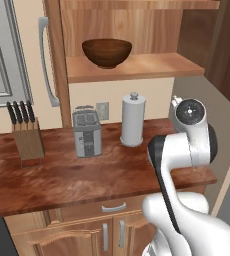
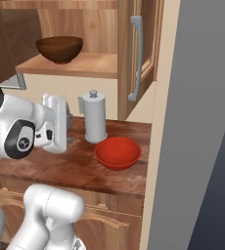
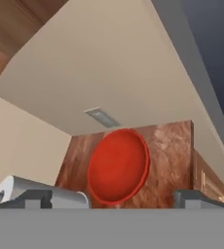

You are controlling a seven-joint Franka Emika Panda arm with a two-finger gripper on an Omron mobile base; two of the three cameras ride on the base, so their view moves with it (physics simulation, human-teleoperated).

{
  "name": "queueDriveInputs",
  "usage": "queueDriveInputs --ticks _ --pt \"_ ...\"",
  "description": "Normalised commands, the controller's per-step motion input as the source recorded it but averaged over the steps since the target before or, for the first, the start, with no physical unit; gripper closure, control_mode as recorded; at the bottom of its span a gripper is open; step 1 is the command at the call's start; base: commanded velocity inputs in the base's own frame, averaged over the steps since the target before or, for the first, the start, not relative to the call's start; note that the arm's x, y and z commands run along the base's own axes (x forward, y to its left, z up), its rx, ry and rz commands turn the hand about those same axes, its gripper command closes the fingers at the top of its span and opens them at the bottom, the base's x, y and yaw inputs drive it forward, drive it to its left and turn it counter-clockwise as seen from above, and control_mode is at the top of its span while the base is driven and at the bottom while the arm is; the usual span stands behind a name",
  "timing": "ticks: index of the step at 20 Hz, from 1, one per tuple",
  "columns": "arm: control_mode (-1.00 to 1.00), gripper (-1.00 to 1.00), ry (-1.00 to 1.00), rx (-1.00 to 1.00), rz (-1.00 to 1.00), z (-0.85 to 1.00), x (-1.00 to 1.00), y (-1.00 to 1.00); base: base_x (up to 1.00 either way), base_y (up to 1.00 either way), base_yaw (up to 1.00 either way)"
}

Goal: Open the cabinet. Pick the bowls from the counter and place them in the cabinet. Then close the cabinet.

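Note:
The cabinet [image 1: 137, 67] stands open, its doors [image 2: 148, 44] swung wide. On its shelf sits the dark brown wooden bowl [image 1: 107, 52] [image 2: 59, 49], upright. The glossy red bowl [image 2: 118, 152] rests on the counter [image 2: 75, 171] near its right end, in front of the paper towel holder. In the hand view the red bowl [image 3: 118, 166] lies straight ahead, beyond and between the fingertips. My gripper [image 3: 116, 199] is open with nothing in it and is well short of the bowl. The white hand [image 2: 55, 124] hovers over the counter to the left of the red bowl.
A paper towel holder [image 1: 133, 120] [image 2: 95, 117], a toaster [image 1: 87, 132] and a knife block [image 1: 24, 135] stand along the back of the counter [image 1: 62, 175]. A tall grey panel [image 2: 202, 122] walls the counter's right end. Base cabinet doors [image 1: 87, 237] are below.

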Motion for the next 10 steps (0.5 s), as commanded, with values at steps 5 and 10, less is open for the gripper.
queueDriveInputs --ticks 5,10 --pt "-1.00 -1.00 0.01 0.00 -0.12 -0.42 0.00 -0.05 0.00 0.00 0.00" --pt "-1.00 -1.00 0.00 0.05 -0.27 -0.20 0.00 0.00 0.00 0.00 0.00"
